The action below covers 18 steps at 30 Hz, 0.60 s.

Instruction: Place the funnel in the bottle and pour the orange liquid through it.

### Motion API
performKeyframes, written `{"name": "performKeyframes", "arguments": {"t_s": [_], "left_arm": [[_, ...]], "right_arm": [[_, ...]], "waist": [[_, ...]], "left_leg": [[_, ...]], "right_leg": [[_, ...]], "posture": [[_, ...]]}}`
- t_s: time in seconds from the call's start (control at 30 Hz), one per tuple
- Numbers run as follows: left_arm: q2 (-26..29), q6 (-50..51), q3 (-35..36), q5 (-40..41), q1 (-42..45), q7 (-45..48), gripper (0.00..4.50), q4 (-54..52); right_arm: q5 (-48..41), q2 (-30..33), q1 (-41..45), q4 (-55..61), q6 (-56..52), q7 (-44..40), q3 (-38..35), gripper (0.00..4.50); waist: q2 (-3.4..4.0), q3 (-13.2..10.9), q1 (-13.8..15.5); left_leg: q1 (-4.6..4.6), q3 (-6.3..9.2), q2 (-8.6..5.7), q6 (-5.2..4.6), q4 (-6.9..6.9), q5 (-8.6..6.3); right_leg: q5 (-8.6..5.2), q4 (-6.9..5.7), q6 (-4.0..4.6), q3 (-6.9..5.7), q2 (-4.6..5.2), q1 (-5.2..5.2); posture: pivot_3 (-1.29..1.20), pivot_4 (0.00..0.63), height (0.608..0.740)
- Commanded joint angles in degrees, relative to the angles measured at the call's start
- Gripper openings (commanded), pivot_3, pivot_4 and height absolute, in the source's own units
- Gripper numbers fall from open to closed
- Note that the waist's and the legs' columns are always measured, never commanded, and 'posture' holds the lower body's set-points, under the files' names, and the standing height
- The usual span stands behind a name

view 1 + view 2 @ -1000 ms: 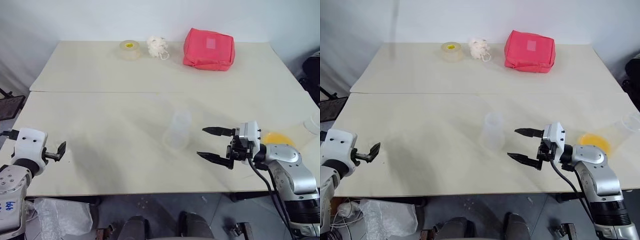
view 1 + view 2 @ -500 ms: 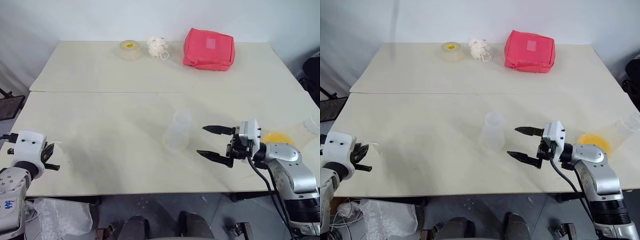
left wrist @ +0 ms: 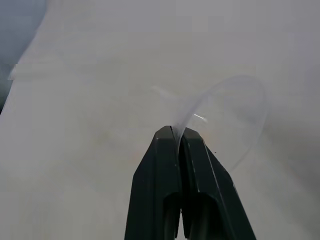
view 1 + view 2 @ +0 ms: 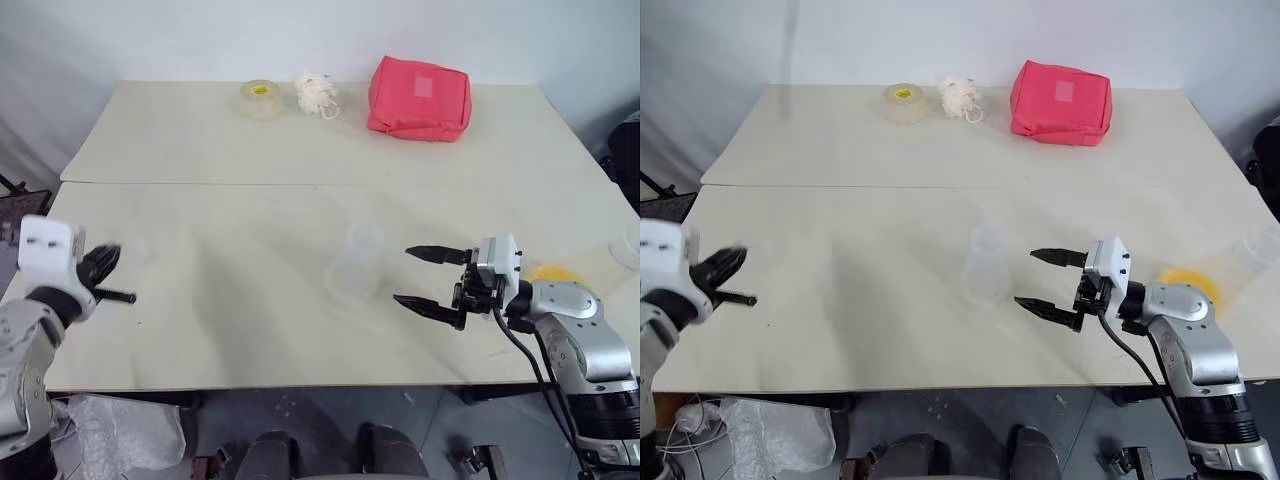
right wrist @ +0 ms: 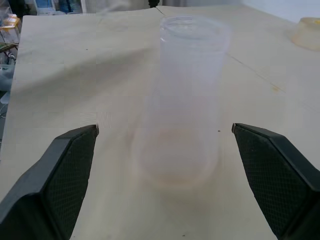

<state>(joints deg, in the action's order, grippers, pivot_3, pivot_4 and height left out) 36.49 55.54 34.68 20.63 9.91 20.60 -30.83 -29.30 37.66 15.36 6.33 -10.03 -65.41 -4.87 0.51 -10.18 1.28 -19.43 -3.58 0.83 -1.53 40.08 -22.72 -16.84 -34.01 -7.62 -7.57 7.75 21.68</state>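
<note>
Clear plastic funnel [image 3: 227,117] is being pinched by its rim in the closed left tool [image 4: 100,272] at nine o'clock, still far from the bottle [image 4: 357,265] at centre surface [image 4: 220,330]; right tool [image 4: 432,282] is waiting, spread wide, beside it. Next calls for carrying the funnel over the bottle's mouth.

Bright even indoor light, soft faint shadows on the table [image 4: 250,330], left hand [image 4: 95,275] motion-blurred, wrist views hazy

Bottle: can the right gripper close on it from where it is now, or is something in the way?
Probably yes. The right gripper is open and level, aimed at the bottle, which stands upright just ahead of it. In the right wrist view the bottle sits centred between the fingers, with only bare table around it.
</note>
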Motion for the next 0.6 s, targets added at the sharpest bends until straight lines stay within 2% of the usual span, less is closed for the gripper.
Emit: {"name": "performKeyframes", "arguments": {"t_s": [0.03, 0.33, 0.47, 0.57, 0.6], "left_arm": [[0.51, 4.15, -2.21, 5.76, 8.96, -0.25, 0.02, -2.63], [-6.14, 24.47, -10.25, 17.70, 33.50, -1.04, 0.02, 6.30], [-8.58, 27.96, -11.74, 21.24, 39.55, 0.68, 0.02, 11.03], [-9.16, 32.12, -11.90, 23.16, 42.17, 1.55, 0.02, 13.45], [-7.79, 34.46, -14.28, 25.37, 43.47, 2.50, 0.02, 16.40]], "right_arm": [[-0.20, 0.03, 0.32, 0.77, 1.22, 0.84, -1.72, 4.50], [-0.48, 0.76, -1.60, 3.04, 1.77, 2.79, -4.62, 4.50], [-0.59, 0.67, -3.47, 5.19, 1.76, 4.59, -5.81, 4.50], [-0.82, 0.57, -5.35, 7.16, 1.61, 5.73, -6.39, 4.50], [-0.87, 0.37, -6.67, 8.32, 1.55, 6.44, -6.87, 4.50]], "waist": [[-0.01, 0.00, 0.13], [-0.05, -0.03, 0.06], [-0.07, -0.04, 0.01], [-0.06, -0.05, -0.22], [-0.07, -0.05, -0.11]], "left_leg": [[-0.01, 0.01, -0.01, 0.00, 0.01, 0.00], [-0.03, 0.00, -0.09, 0.00, 0.05, 0.01], [-0.04, -0.01, -0.12, 0.02, 0.01, 0.02], [-0.03, -0.06, -0.12, 0.05, -0.02, 0.03], [-0.02, -0.05, -0.12, 0.07, -0.02, 0.04]], "right_leg": [[0.00, -0.02, 0.00, -0.01, -0.02, 0.00], [0.02, -0.02, -0.03, 0.02, -0.08, 0.00], [0.01, -0.01, -0.03, 0.01, -0.16, 0.02], [0.01, 0.01, -0.03, 0.04, -0.20, 0.05], [0.01, 0.00, -0.03, 0.04, -0.21, 0.06]], "posture": [[0.00, 0.150, 0.740], [0.00, 0.150, 0.740], [0.00, 0.150, 0.740], [0.00, 0.150, 0.740], [0.00, 0.150, 0.740]]}}
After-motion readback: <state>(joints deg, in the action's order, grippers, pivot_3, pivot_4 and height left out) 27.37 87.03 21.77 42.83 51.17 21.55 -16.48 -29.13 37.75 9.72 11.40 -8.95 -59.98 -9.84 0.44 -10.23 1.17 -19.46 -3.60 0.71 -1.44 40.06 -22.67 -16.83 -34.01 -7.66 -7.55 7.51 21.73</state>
